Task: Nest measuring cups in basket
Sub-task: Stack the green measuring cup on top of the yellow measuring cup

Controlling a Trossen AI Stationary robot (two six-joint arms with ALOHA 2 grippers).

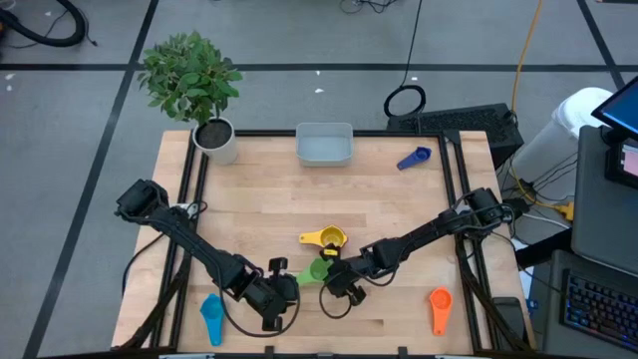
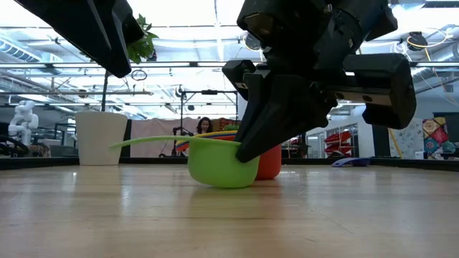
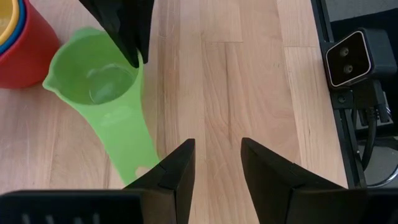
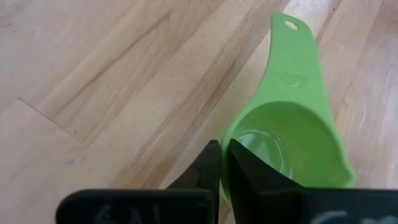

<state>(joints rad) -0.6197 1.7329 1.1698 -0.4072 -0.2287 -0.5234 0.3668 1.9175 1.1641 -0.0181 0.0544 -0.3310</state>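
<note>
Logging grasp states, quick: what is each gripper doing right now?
Left gripper: open, empty, beside the green cup's handle.
Right gripper: shut on the green cup rim.

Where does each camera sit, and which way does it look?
High view: above the table, straight down; both arms show.
Low view: at table-top height, level toward the green cup; the right tool shows.
Left wrist view: on the left arm, facing the cup's handle; the open left tool shows.
Right wrist view: on the right arm; its tool pinches the cup's rim.
All four share the green cup.
</note>
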